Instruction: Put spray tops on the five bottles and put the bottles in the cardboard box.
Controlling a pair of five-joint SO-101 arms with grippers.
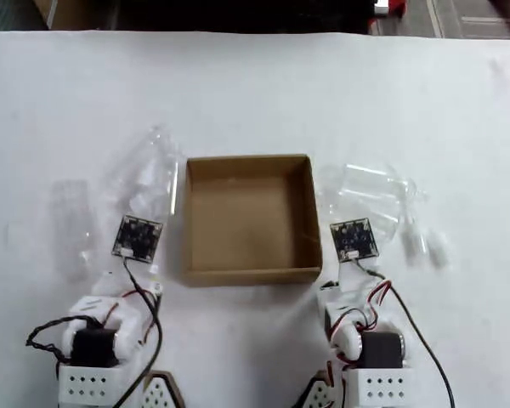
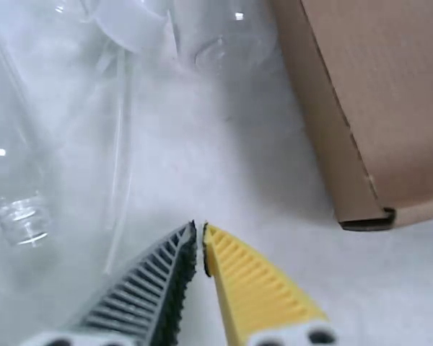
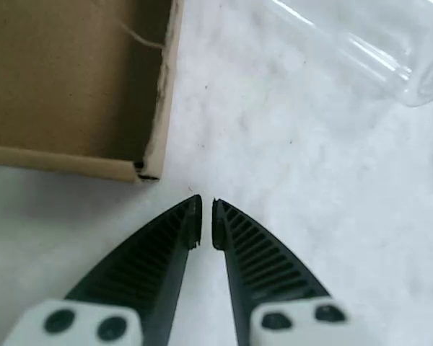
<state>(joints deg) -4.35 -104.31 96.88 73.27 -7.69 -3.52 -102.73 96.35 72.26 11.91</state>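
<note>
None of the clear bottles (image 1: 72,223) sits in the cardboard box (image 1: 248,217) yet; they lie on the table (image 1: 255,93) either side of it, a spray top (image 2: 133,29) loose among them, the left gripper (image 2: 200,236) and right gripper (image 3: 206,211) both closed on nothing.

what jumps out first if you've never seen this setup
An open brown cardboard box sits empty mid-table. Clear plastic bottles lie scattered on both sides of it, faint against the white table. The left gripper and right gripper rest shut near its front corners.
</note>
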